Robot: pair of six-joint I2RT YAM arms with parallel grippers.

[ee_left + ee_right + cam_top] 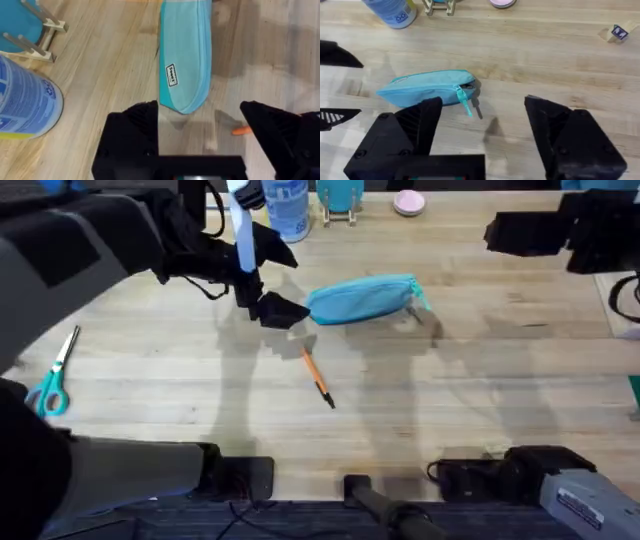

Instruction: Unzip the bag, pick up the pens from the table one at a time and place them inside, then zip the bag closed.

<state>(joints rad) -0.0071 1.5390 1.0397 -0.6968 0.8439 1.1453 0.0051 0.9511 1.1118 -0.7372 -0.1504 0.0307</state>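
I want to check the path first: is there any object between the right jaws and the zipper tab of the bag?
Nothing visible. In the right wrist view, bare table lies between the open right gripper and the pull tab of the bag.

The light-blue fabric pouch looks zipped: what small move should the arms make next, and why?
Probably the left gripper should lower and close on the near end of the light-blue fabric pouch to hold it. Its fingers are open just short of that end. The right gripper, also open, faces the turquoise pull tab at the other end. The orange pen still lies on the wooden table.
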